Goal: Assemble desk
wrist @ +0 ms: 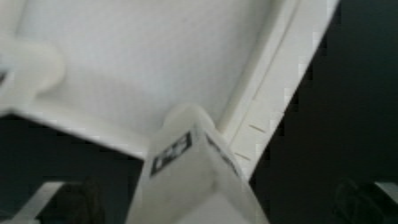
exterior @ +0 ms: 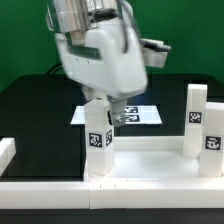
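The white desk tabletop (exterior: 150, 160) lies upside down near the front of the black table. A square leg (exterior: 97, 140) with a tag stands upright in its corner on the exterior view's left. My gripper (exterior: 107, 112) hangs right over that leg's top, open. In the wrist view the leg (wrist: 205, 160) rises between my dark fingers (wrist: 68, 205), which stand wide apart with a gap on each side of it. The tabletop's flat underside (wrist: 125, 90) and its rim (wrist: 267, 90) lie below. Two more tagged legs (exterior: 196, 115) (exterior: 212, 145) stand upright at the tabletop's other end, on the exterior view's right.
Low white border walls run along the front (exterior: 100, 192) and at the exterior view's left (exterior: 6, 150). The marker board (exterior: 145, 113) lies flat on the black table behind the desk, partly hidden by my gripper.
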Available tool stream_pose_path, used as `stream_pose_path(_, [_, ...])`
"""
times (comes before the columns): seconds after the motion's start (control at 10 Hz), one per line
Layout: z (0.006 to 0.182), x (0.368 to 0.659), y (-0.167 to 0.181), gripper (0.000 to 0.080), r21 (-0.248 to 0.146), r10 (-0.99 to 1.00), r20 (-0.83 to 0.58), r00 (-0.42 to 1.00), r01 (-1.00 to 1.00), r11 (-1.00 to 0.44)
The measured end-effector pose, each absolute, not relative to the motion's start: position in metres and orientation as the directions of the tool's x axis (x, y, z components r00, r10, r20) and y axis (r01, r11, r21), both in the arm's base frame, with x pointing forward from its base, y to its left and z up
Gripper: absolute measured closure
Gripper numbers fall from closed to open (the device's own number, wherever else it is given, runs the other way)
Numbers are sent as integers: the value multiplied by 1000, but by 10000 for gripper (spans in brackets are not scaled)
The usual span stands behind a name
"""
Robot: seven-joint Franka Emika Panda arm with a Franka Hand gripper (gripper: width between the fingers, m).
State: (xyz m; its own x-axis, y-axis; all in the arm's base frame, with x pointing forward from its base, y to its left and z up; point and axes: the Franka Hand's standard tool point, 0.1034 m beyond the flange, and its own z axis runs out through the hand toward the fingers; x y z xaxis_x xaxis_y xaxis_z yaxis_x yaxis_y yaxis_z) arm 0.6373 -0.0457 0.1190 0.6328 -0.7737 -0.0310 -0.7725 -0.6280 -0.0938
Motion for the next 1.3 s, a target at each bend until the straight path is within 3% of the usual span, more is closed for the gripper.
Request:
stream_pose_path(0.2, [119, 639, -43, 150, -90, -718, -4, 696, -715, -693])
stream_pose_path(0.3, [119, 639, -44, 268, -90, -738, -7, 674, -736, -671])
stream_pose_path(0.4, [119, 639, -44, 268, -89, -738, -6, 675, -735, -672])
stream_pose_path(0.5, [119, 639, -44, 471, -89, -743, -7, 669, -740, -666])
stream_pose_path(0.6, [119, 638, -46, 507, -85, -796, -15, 605, -794, -602])
stream_pose_path(0.8, [119, 638, -50, 508, -83, -925, -53, 376, -925, -371])
stream_pose_path(1.0, [116, 635, -54, 508, -106, -992, -123, -2, -994, 15])
stream_pose_path(1.1, [116, 633, -53, 508, -107, -986, -135, -95, -988, 110])
stream_pose_path(1.3, [116, 633, -53, 509, -104, -985, -136, -106, -987, 121])
